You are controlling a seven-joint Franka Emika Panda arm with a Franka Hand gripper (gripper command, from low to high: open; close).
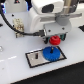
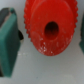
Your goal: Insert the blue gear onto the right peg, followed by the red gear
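Note:
The red gear (image 1: 55, 40) sits between the fingers of my gripper (image 1: 55, 41), just behind the white plate with black border (image 1: 35, 62). In the wrist view the red gear (image 2: 50, 27) fills the middle, its centre hole facing the camera. The teal fingers (image 2: 9, 42) stand apart from it on both sides, and the gripper looks open around it. The blue gear (image 1: 50, 52) lies flat on the plate, towards the exterior view's right. The right peg sticks up through the blue gear. A short dark stub (image 1: 36, 56) stands on the plate's other half.
A black cable (image 1: 12, 31) loops over the white table on the exterior view's left, near a small pale fixture (image 1: 19, 23). The arm's white body (image 1: 42, 17) hangs over the back of the table. Dark surroundings lie beyond the table's edges.

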